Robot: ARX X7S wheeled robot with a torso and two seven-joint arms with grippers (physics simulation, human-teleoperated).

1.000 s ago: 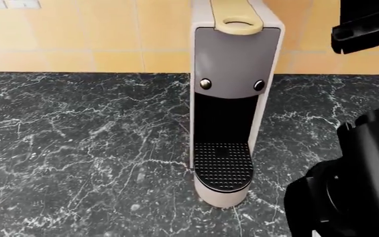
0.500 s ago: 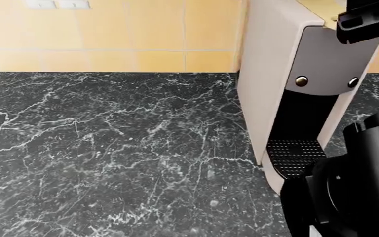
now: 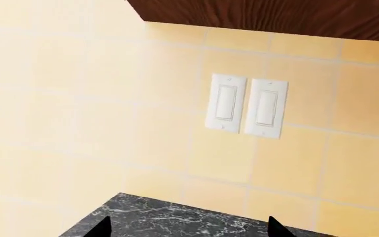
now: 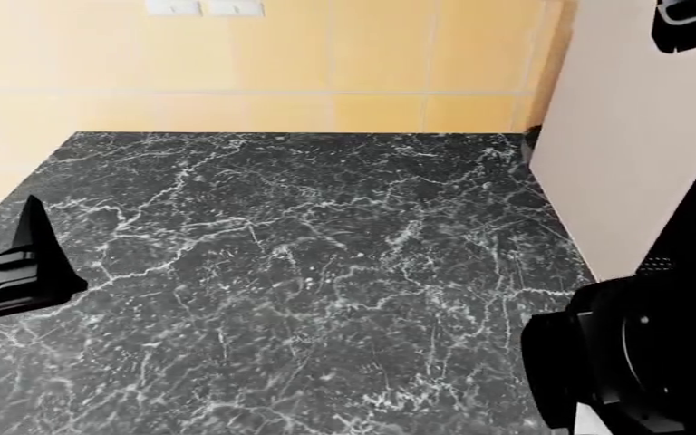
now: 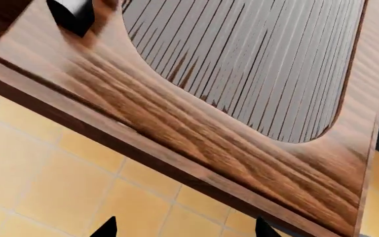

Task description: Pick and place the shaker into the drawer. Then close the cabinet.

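Note:
No shaker and no drawer show in any view. In the head view my left gripper (image 4: pixel 19 267) hangs over the left edge of the black marble counter (image 4: pixel 300 263). In its wrist view my left gripper (image 3: pixel 188 232) is open and empty, its two fingertips (image 3: pixel 102 230) wide apart, facing the tiled wall. My right gripper (image 4: pixel 694 20) is raised at the top right, in front of the coffee machine (image 4: pixel 638 136). In its wrist view my right gripper (image 5: pixel 184 231) is open and empty, pointing up at a wooden wall cabinet (image 5: pixel 196 133).
The white coffee machine stands at the counter's right. My right arm (image 4: pixel 638 362) fills the lower right corner. Two white wall switches (image 3: pixel 246 104) sit on the yellow tile wall. The wall cabinet has a ribbed glass panel (image 5: pixel 255 59).
The head view has swung left: the coffee machine has slid to the right edge, and the counter's left end and my left gripper have come into view.

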